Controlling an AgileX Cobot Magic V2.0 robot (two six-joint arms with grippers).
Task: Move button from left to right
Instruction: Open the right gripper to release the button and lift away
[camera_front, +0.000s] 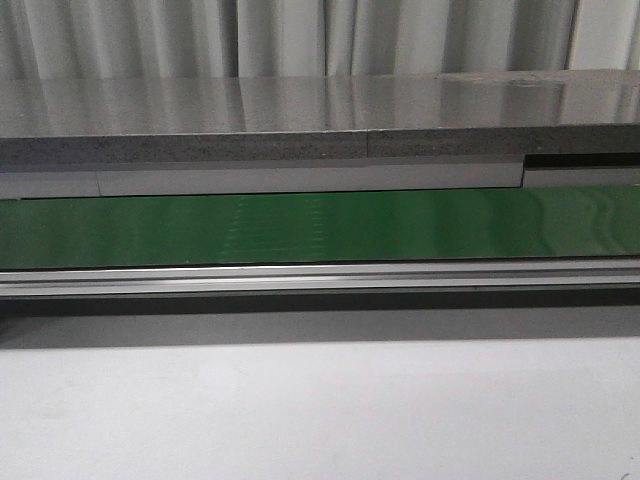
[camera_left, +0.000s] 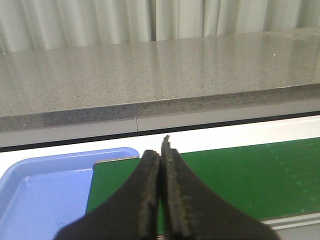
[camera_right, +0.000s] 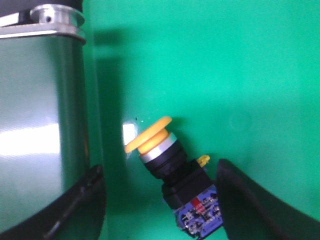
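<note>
Right gripper (camera_right: 160, 200) spread wide, button (camera_right: 170, 170) lying between its fingers, seemingly untouched, left gripper (camera_left: 161, 195) pressed together, empty.

The left arm's black two-fingered tool (camera_left: 161, 165) has its fingers pressed together with nothing between them. Beneath it lies a green flat belt (camera_left: 240, 175), and a light blue plastic tray (camera_left: 40, 190) adjoins the belt's end. Beyond both runs a grey speckled stone bench (camera_left: 150, 75), backed by pale pleated curtains (camera_left: 125, 20).
</note>
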